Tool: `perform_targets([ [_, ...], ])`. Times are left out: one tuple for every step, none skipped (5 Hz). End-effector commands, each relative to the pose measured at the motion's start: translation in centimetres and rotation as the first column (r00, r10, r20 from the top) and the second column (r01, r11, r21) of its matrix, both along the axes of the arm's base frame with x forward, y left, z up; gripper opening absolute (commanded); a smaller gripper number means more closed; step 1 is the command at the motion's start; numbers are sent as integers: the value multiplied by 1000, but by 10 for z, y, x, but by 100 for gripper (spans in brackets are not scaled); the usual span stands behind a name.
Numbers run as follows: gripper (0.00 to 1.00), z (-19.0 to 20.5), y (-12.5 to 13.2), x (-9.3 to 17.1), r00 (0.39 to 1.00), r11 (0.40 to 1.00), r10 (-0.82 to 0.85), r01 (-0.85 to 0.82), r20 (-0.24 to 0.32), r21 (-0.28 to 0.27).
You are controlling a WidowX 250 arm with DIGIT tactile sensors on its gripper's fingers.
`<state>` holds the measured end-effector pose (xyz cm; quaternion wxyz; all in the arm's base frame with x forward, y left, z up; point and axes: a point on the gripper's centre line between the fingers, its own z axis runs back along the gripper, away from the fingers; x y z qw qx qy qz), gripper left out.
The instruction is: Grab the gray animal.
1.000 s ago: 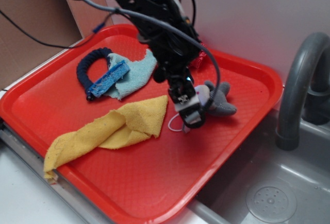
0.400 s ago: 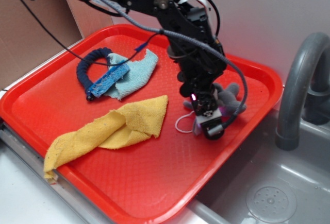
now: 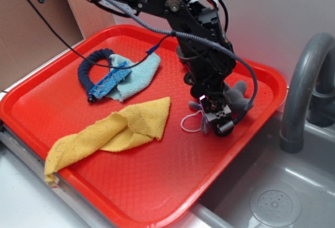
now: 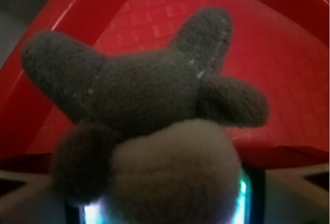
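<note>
The fingers grip the gray animal near the red tray's right edge, open tray in front.

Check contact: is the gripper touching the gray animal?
Touching. The wrist view shows the gray animal pressed up against the gripper, its pale head filling the space between the jaws.

Gripper lowered onto gray animal on red tray

The gripper is set against the gray animal on the red tray; its jaws' state cannot be made out. A yellow cloth is spread to the left.
</note>
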<state>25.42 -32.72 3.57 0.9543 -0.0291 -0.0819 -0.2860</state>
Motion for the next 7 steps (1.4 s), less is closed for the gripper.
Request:
perform_targets([
  [0, 90, 50, -29, 935, 935, 353, -354, -42, -18],
  [0, 120, 95, -40, 884, 885, 460, -464, -80, -40],
  [0, 155, 138, -55, 819, 814, 569, -574, -80, -85],
  [0, 183, 171, -63, 754, 749, 656, -655, -34, -95],
  [0, 209, 196, -80, 699, 695, 714, -706, 22, -136],
  [0, 209, 204, -71, 671, 665, 742, -733, 12, -140],
  [0, 211, 207, -68, 671, 668, 741, -735, 21, -116],
])
